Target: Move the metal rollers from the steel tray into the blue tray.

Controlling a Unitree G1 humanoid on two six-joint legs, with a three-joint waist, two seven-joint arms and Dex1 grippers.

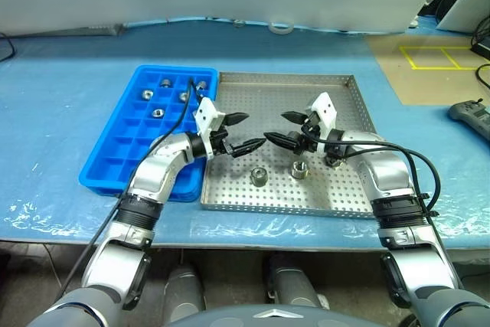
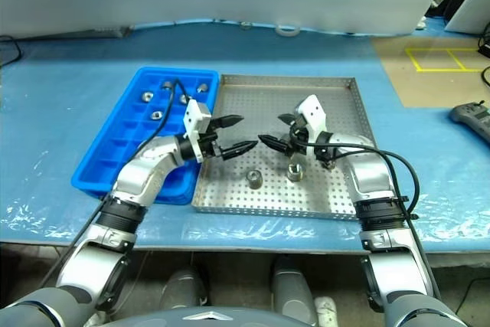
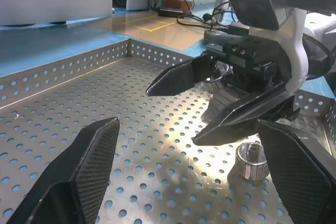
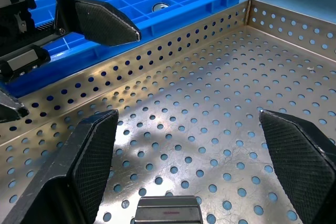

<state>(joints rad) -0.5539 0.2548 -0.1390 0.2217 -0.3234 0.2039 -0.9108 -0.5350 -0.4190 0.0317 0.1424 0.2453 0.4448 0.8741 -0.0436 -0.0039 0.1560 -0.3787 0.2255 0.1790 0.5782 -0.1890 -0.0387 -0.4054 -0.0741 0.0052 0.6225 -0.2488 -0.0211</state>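
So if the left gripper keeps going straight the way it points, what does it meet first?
Probably the right gripper: the left gripper, open, points at it across the steel tray, tips nearly facing. Depth is unclear, so it might pass beside it.

hidden: third roller (image 1: 334, 161) behind right gripper (image 1: 285, 129) | count in blue tray (image 1: 115, 151) unclear
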